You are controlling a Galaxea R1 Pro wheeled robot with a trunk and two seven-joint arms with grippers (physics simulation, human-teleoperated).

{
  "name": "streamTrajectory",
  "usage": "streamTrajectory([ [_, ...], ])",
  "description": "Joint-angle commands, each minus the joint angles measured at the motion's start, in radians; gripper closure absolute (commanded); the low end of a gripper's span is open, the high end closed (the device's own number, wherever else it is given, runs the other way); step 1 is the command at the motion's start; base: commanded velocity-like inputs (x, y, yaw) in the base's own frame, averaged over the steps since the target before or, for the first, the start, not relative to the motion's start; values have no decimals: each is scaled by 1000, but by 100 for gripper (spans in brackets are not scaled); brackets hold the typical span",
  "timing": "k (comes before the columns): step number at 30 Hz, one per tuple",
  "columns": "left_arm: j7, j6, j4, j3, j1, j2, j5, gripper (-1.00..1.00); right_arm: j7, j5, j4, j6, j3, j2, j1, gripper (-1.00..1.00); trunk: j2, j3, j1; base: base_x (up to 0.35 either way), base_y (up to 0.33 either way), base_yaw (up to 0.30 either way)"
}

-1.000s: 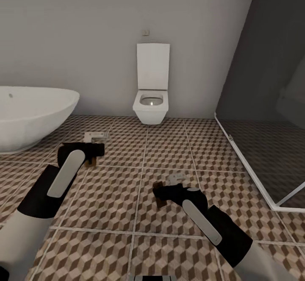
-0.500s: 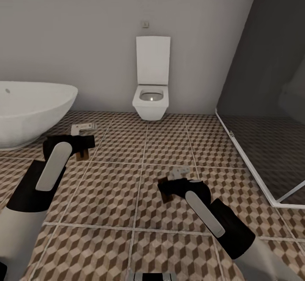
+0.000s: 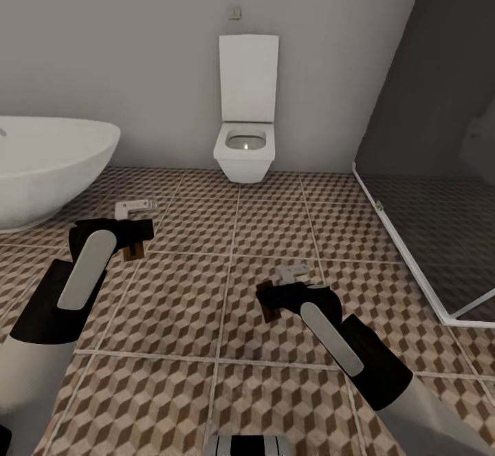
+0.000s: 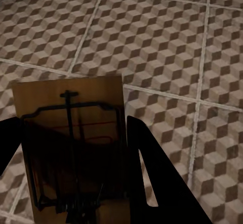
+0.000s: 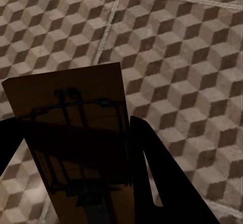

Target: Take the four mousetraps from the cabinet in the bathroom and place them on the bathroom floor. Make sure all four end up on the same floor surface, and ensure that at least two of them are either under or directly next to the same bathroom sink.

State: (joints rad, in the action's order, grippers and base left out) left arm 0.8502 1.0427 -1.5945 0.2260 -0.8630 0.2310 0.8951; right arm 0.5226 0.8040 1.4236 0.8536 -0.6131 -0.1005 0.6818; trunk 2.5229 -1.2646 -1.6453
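Above the bathroom floor (image 3: 206, 291), with its brown, beige and white cube-patterned tiles and pale grout lines, both arms carry a mousetrap. The left gripper (image 4: 76, 148) has its jaws clamped on the left mousetrap (image 4: 71, 133), a flat brown wooden board crossed by thin dark wire parts and a faint red line; in the head view it shows as a brown corner (image 3: 135, 250) at the left gripper (image 3: 127, 236). The right gripper (image 5: 76, 153) has its jaws clamped on the right mousetrap (image 5: 76, 133), a similar darker, shadowed board with wire framing. No writing can be read on either. Beyond stand a white toilet (image 3: 244, 146) and a bathtub (image 3: 48, 164).
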Motion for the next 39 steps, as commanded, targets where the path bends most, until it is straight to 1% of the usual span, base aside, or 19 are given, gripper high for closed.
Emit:
streamTrajectory([
  [1, 10, 4, -1, 2, -1, 1, 5, 100, 14, 13, 0, 1, -2, 0, 7, 100, 1, -5, 0, 0, 0, 0],
  [4, 9, 4, -1, 2, -2, 0, 5, 100, 34, 15, -2, 22, -1, 3, 30, 100, 1, -16, -2, 0, 0, 0],
  [7, 9, 4, -2, 2, -2, -1, 5, 100, 70, 17, -4, 62, 12, 7, 60, 100, 2, -28, -3, 0, 0, 0],
  [8, 9, 4, -2, 2, -3, -2, 5, 100, 94, 21, -5, 95, 30, 12, 86, 100, 2, -32, -3, 0, 0, 0],
  [9, 9, 4, -2, 2, -3, -2, 5, 100, 102, 23, -5, 112, 40, 14, 99, 100, 3, -36, -4, 0, 0, 0],
  [14, 8, 4, -2, 2, -9, -3, 5, 100, 126, 27, -12, 181, 87, 19, 169, 100, 4, -55, -6, 0, 0, 0],
  [16, 8, 4, -2, 3, -11, -4, 5, 100, 130, 29, -17, 194, 108, 20, 191, 100, 4, -63, -7, 0, 0, 0],
  [17, 8, 4, -2, 3, -12, -4, 5, 100, 132, 32, -24, 194, 129, 20, 212, 100, 4, -67, -7, 0, 0, 0],
  [21, 8, 4, -2, 3, -13, -4, 5, 100, 135, 51, -64, 194, 158, 21, 258, 100, 5, -82, -9, 0, 0, 0],
  [22, 7, 4, -2, 3, -14, -4, 5, 100, 136, 62, -93, 194, 164, 22, 285, 100, 6, -86, -10, 0, 0, 0],
  [26, 7, 4, -2, 3, -14, -4, 5, 100, 139, 74, -144, 194, 169, 22, 336, 100, 7, -102, -11, 0, 0, 0],
  [33, 7, 4, -2, 3, -30, -4, 5, 100, 141, 81, -213, 194, 171, 23, 427, 100, 8, -129, -15, 0, 0, 0],
  [35, 7, 4, -2, 3, -34, -4, 6, 100, 141, 82, -239, 194, 170, 28, 456, 100, 9, -136, -15, 0, 0, 0],
  [39, 7, 4, -2, 3, -39, -5, 6, 100, 146, 79, -283, 194, 169, 49, 503, 100, 10, -152, -17, 0, 0, 0],
])
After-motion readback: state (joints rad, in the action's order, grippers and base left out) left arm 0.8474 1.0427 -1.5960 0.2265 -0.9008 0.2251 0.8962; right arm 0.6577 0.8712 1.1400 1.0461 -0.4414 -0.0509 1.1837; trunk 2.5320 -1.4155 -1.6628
